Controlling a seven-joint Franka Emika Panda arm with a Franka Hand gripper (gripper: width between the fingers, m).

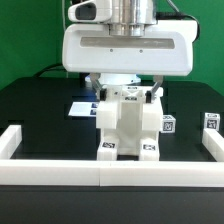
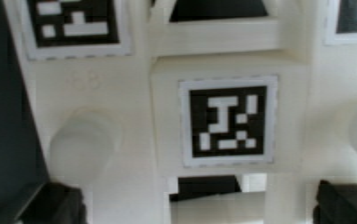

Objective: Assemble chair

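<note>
The black table runs out of frame on both sides, so its full extent is not visible. The arm's broad white wrist housing fills the upper centre of the exterior view and hides whatever lies behind it. Below it, the gripper has its jaws spread wide, one on each side of the chair's upper part. Whether either pad touches the plastic cannot be made out. The chair stands upright as one blocky white unit at the table's centre, just behind the front rail, and its top shows clear below the housing. The white border rails close off the front and both sides, leaving a narrow strip of bare table before the chair and wider room on either side. The marker board lies behind, toward the exterior view's left, mostly hidden by the chair. Two small tagged white pieces sit toward the exterior view's right, too small to identify. In the blurred wrist view, the chair fills the frame around one tag, with dark fingertips cut off at the corners.
</note>
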